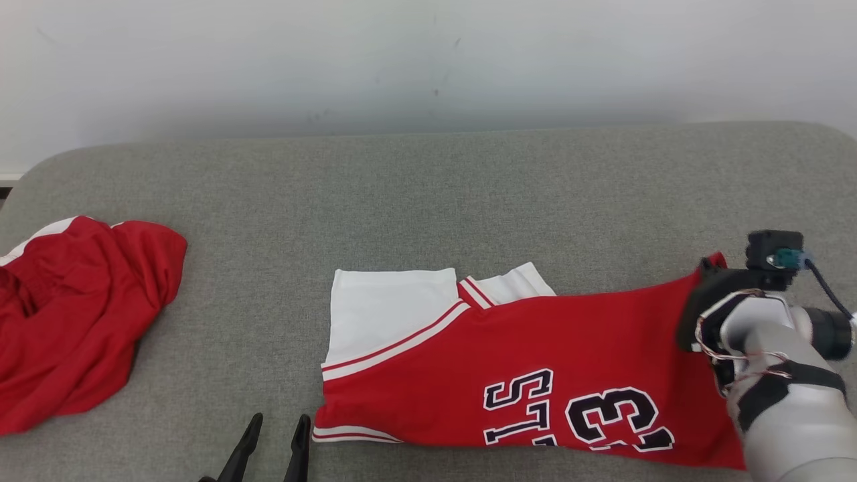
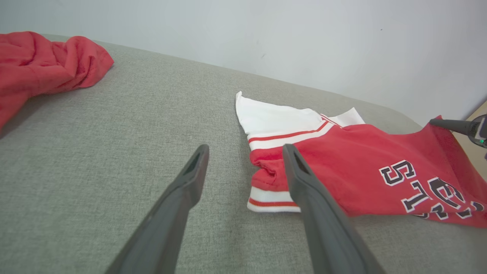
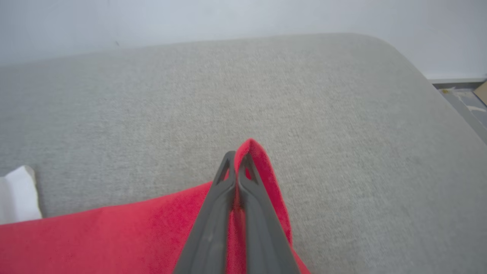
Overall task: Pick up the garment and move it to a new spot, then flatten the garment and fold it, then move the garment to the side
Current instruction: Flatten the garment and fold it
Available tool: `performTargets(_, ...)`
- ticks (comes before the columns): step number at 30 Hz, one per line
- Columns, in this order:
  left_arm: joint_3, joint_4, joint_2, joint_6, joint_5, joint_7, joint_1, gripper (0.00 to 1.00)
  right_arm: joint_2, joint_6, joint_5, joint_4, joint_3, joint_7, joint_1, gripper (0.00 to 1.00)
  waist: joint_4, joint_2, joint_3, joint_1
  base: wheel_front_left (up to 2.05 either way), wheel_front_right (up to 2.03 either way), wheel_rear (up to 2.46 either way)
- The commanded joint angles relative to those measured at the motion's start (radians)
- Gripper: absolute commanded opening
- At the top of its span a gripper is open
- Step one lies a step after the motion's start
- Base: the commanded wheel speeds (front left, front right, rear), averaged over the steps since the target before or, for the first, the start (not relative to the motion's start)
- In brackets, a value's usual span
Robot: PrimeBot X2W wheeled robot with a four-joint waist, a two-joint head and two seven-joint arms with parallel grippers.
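The garment (image 1: 535, 348) is a red jersey with white trim, a white sleeve part and dark lettering. It lies spread on the grey padded surface (image 1: 428, 194). My right gripper (image 3: 236, 158) is shut on a raised red corner of the garment (image 3: 262, 160) at its right end, and it shows at the right in the head view (image 1: 711, 268). My left gripper (image 1: 279, 422) is open just left of the garment's striped hem. In the left wrist view its fingers (image 2: 190, 179) hover above the surface, with the hem (image 2: 270, 198) beside the right one.
A second red cloth (image 1: 73, 308) lies crumpled at the far left of the surface. A pale wall (image 1: 428, 60) stands behind it. The surface's rounded right edge (image 3: 437, 87) drops to the floor.
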Motion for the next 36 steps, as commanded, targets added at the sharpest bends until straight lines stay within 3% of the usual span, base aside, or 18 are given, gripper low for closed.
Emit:
performTargets(1, 0.004, 0.004, 0.000, 0.002, -0.003, -0.004, 0.007, 1.00, 0.032, -0.001, -0.015, -0.010, 0.011, -0.024, -0.010, 0.00, -0.004, -0.0001, -0.007, 0.0000, 0.00, 0.00, 0.00)
performTargets(4, 0.004, 0.005, 0.000, 0.008, -0.008, -0.004, 0.016, 1.00, 0.102, -0.001, -0.015, -0.024, 0.054, -0.082, -0.023, 0.00, -0.009, -0.0001, -0.017, 0.0000, 0.00, 0.00, 0.00)
performTargets(7, 0.007, 0.003, 0.000, 0.010, -0.010, -0.004, 0.025, 1.00, 0.163, -0.001, 0.043, 0.010, 0.171, -0.110, -0.020, 0.00, -0.015, -0.0001, -0.027, 0.0000, 0.00, 0.00, 0.00)
performTargets(11, 0.006, 0.004, 0.000, 0.007, -0.009, -0.004, 0.029, 1.00, 0.175, -0.001, 0.149, 0.029, 0.330, -0.109, 0.025, 0.00, -0.012, -0.0001, -0.032, 0.0000, 0.00, 0.00, 0.00)
performTargets(14, 0.016, 0.004, 0.000, 0.010, -0.012, -0.004, 0.035, 1.00, 0.176, -0.001, 0.318, -0.076, 0.536, -0.071, 0.090, 0.00, -0.020, -0.0001, -0.038, 0.0000, 0.00, 0.00, 0.00)
performTargets(17, 0.029, -0.002, 0.000, 0.012, -0.018, -0.004, 0.051, 1.00, 0.171, -0.001, 0.406, -0.168, 0.620, -0.026, 0.129, 0.00, -0.045, -0.0001, -0.046, 0.0000, 0.00, 0.00, 0.00)
performTargets(24, 0.020, 0.004, 0.000, 0.008, -0.019, -0.004, 0.060, 1.00, 0.097, -0.001, 0.505, -0.325, 0.701, 0.070, 0.200, 0.00, -0.066, -0.0001, -0.086, 0.0000, 0.00, 0.00, 0.00)
performTargets(27, 0.016, 0.005, 0.000, 0.010, -0.019, -0.004, 0.068, 1.00, 0.029, -0.001, 0.535, -0.417, 0.706, 0.118, 0.273, 0.00, -0.064, -0.0001, -0.099, 0.0000, 0.00, 0.00, 0.00)
performTargets(31, 0.034, -0.002, 0.000, 0.012, -0.021, -0.004, 0.089, 1.00, -0.060, -0.001, 0.570, -0.607, 0.668, 0.196, 0.415, 0.00, -0.076, -0.0001, -0.110, 0.0000, 0.00, 0.00, 0.00)
performTargets(36, 0.046, -0.013, 0.000, 0.017, -0.034, -0.004, 0.110, 1.00, -0.148, -0.001, 0.562, -0.889, 0.541, 0.347, 0.638, 0.00, -0.110, -0.0001, -0.112, 0.0000, 0.00, 0.00, 0.00)
